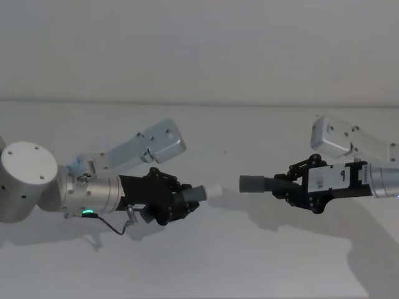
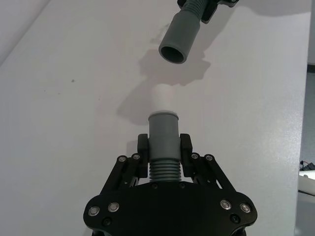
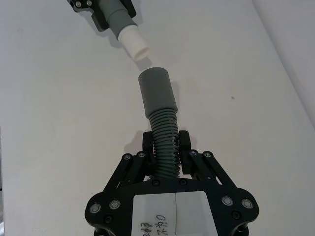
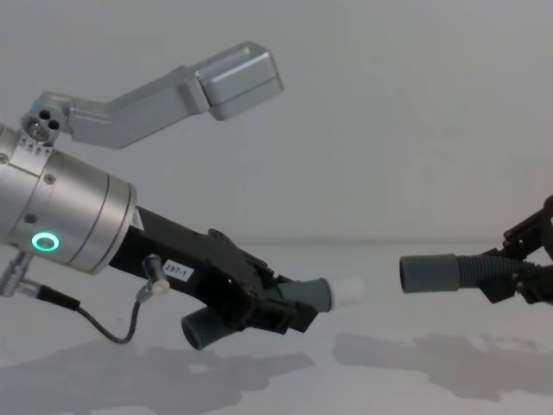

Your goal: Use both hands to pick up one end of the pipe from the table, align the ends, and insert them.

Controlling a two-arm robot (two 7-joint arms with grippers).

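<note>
Left gripper [image 2: 164, 147] first: black angular fingers are clamped on the smooth end of the short dark grey curved plastic tube [image 2: 164, 127], firm on both sides. Its narrow whitish tip [image 1: 215, 190] points right, towards the other arm. On the right, the right gripper [image 3: 163, 143] is closed on the ribbed body of the long dark grey bent hose [image 3: 165, 130], with the smooth, wider grey cuff [image 3: 157, 91] sticking out towards the left.

Both pieces are up off the plain white matte table [image 1: 199, 268], their shadows lying below them. Tip and cuff face each other near the middle, close but apart, with a clear gap between them.

So I read this as the aligning step: pick-up done, insertion not yet begun. From the wrist cameras the two axes don't look quite in line, the cuff sitting a touch off to one side and tilted. The next move calls for squaring tip to mouth, then closing the gap straight along that line.

As for anything that holds anything, it's just the cuff's mouth, seen from the left wrist as open, dark and round, with nothing in it.
</note>
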